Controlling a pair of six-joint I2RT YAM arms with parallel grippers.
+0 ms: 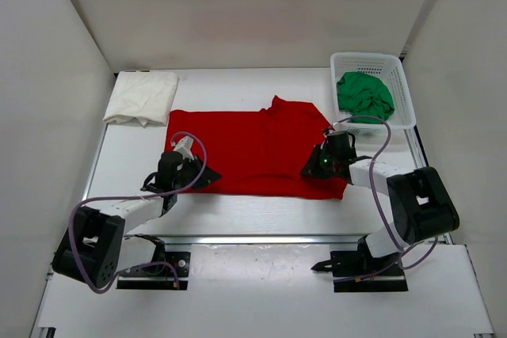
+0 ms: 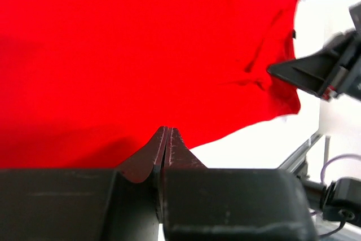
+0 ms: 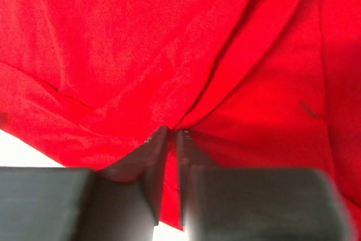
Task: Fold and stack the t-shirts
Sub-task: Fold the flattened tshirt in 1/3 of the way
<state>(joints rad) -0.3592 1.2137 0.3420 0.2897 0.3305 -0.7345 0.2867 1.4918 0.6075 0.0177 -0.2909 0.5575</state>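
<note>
The white tabletop point(image 1: 261, 211) carries the red t-shirt point(image 1: 253, 148), spread flat across its middle. A mesh basket point(image 1: 404, 93) at far right holds the crumpled green t-shirt point(image 1: 364, 94). The cream t-shirt point(image 1: 142, 96) lies far left. The left pincer point(image 2: 167, 131) is closed just above the red t-shirt's near hem. The right pincer point(image 3: 172, 134) pinches puckered red cloth.

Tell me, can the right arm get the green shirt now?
Probably not yet: the right pincer grips the red shirt. Freed, nothing covers the green shirt in the open basket.
</note>
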